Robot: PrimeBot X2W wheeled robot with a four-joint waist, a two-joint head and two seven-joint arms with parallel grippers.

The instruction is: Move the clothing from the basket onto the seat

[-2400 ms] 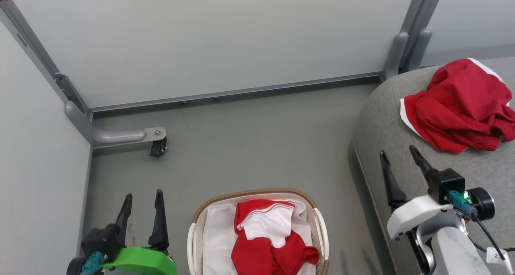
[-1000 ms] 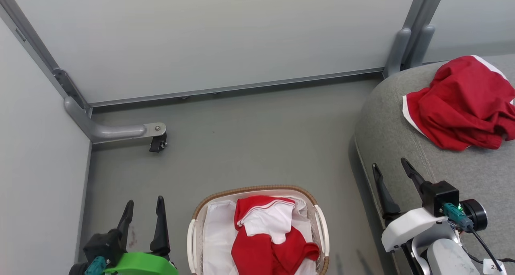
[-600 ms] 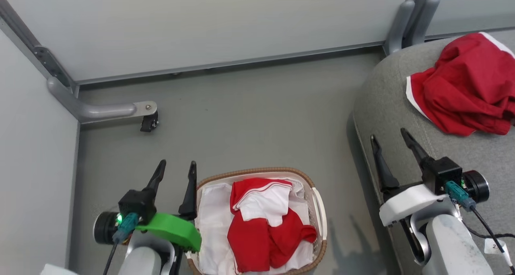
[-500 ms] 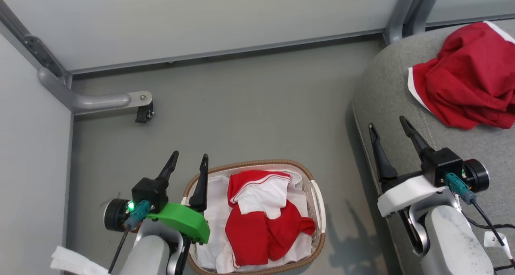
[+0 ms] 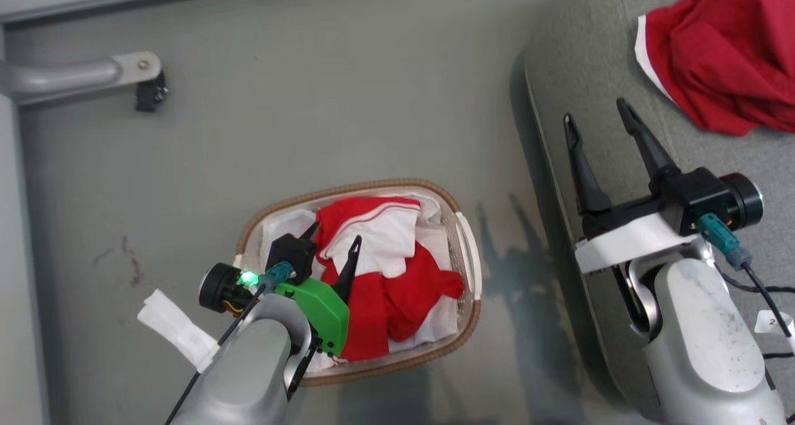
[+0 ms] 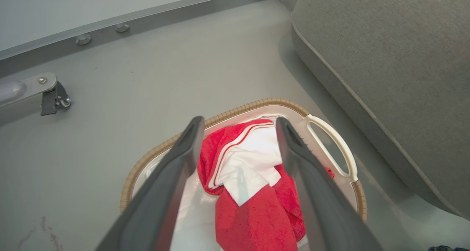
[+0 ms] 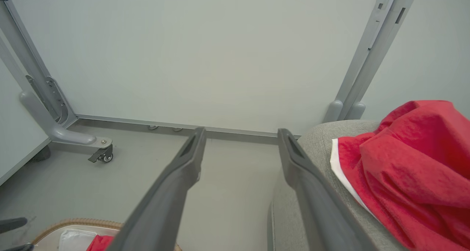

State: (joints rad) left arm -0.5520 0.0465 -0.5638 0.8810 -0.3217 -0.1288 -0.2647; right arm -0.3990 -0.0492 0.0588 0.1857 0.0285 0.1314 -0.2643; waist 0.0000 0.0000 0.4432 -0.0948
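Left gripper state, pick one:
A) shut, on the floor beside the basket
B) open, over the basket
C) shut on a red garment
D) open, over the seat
B: the left gripper has its two fingers spread apart above the basket, with the red garment lying loose below and nothing pinched between them.

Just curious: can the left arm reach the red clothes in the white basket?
Probably yes: the open left claw hangs over the red and white clothing in the white plastic basket, nothing between.
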